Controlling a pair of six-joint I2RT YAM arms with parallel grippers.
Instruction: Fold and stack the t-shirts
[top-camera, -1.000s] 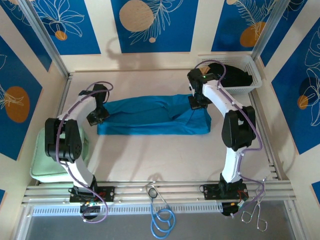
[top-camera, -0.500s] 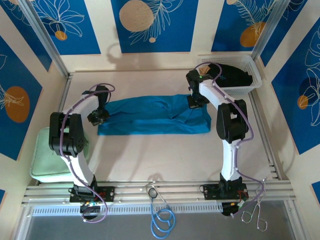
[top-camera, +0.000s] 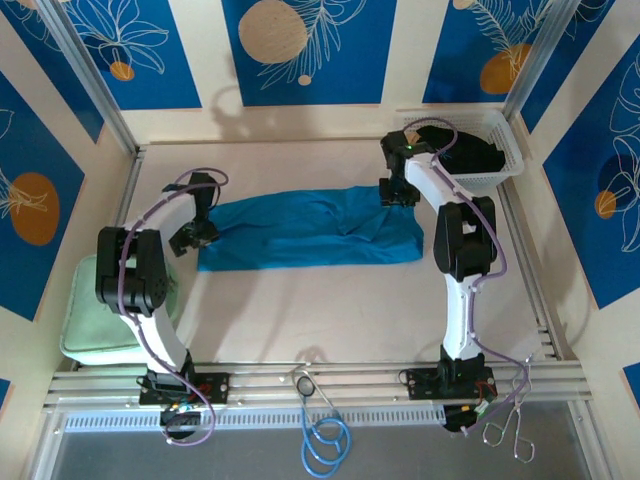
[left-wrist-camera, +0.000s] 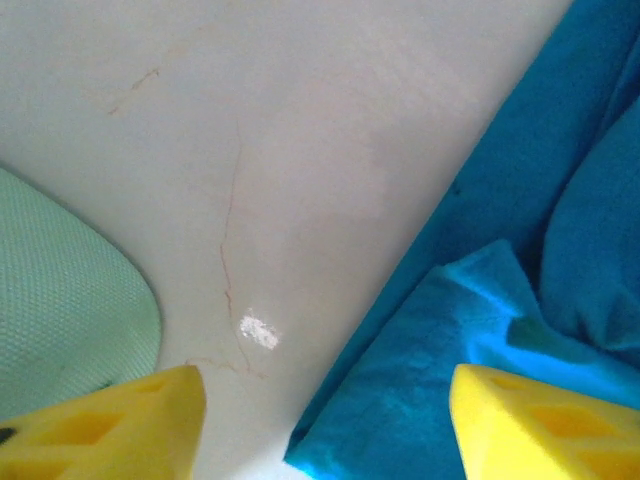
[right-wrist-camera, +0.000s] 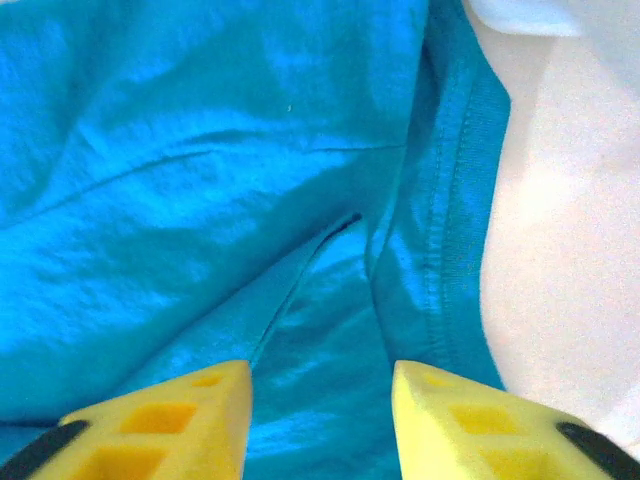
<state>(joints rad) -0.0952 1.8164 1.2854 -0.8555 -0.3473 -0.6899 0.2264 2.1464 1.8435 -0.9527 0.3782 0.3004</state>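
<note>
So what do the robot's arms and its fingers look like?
Both arms are chunky white tubes with black joints, the left arm and the right arm alike. A thin purple cable loops along each one. The right arm has a tiny green light. The left gripper and right gripper have bright yellow wedge fingers with square holes.

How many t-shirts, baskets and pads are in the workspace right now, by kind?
T-shirts: 2, the teal-blue t-shirt and the black t-shirt
Baskets: 1, the white mesh basket
Pads: 1, the pale green pad
Total: 4
</note>
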